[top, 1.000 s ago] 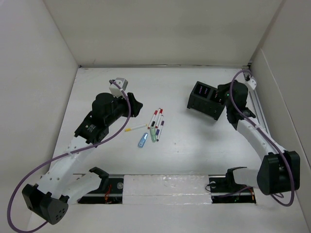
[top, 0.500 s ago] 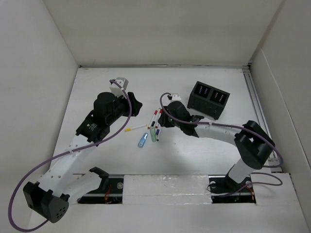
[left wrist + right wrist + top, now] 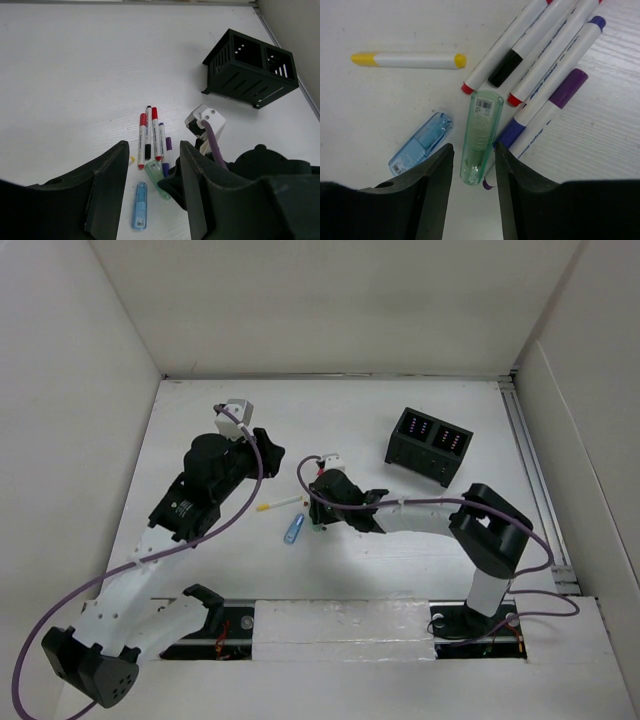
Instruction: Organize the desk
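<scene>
On the white desk (image 3: 420, 400) lies a cluster of markers (image 3: 545, 60), a green see-through case (image 3: 481, 135), a blue see-through case (image 3: 420, 143) and a yellow-capped marker (image 3: 410, 60). My right gripper (image 3: 474, 170) is low over the cluster and open. Its fingers straddle the near end of the green case without touching it. In the top view the right gripper (image 3: 320, 512) hides most of the markers. My left gripper (image 3: 153, 150) hovers open and holds nothing, to the upper left of the cluster (image 3: 268, 455).
A black two-compartment organizer (image 3: 428, 445) stands at the back right of the desk, also seen in the left wrist view (image 3: 252, 67). White walls surround the desk. A metal rail (image 3: 528, 470) runs along the right edge.
The right arm has swung from the organizer at the right across to the marker cluster, and its jaws have opened. The left arm has shifted slightly back and left.
</scene>
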You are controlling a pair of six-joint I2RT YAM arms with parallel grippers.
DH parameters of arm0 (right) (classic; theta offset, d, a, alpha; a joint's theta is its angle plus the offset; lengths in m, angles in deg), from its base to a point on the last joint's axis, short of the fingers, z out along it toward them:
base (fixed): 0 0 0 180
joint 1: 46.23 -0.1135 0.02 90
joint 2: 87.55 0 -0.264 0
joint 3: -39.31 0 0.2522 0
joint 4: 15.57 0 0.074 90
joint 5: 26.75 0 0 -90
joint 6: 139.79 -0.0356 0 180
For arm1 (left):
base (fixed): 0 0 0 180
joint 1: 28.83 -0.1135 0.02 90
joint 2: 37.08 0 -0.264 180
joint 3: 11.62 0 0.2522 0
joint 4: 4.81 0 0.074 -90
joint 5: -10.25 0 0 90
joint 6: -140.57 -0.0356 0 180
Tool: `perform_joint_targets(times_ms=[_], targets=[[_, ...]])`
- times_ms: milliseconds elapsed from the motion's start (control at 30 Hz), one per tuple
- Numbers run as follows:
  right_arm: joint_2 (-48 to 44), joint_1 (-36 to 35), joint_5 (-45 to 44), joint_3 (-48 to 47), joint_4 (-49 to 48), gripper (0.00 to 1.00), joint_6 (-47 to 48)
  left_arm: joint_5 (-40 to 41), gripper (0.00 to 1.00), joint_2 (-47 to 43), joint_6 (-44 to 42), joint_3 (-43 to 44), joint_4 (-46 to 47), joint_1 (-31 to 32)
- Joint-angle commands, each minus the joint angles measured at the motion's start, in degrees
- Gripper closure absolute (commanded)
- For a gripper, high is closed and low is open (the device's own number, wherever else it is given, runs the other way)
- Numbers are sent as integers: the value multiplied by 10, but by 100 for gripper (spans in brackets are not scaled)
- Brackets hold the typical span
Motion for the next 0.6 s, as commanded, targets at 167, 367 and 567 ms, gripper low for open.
perform_joint_targets(times_ms=[167,367,567], targets=[[32,-16,-68,-64,34,56,13,44,58,-48,11,-6,28,2],[71,-21,-99,-90,55,56,13,33,59,-43,12,-4,26,2],[87,-27,-101,-96,52,57,12,29,59,-40,11,-2,27,2]])
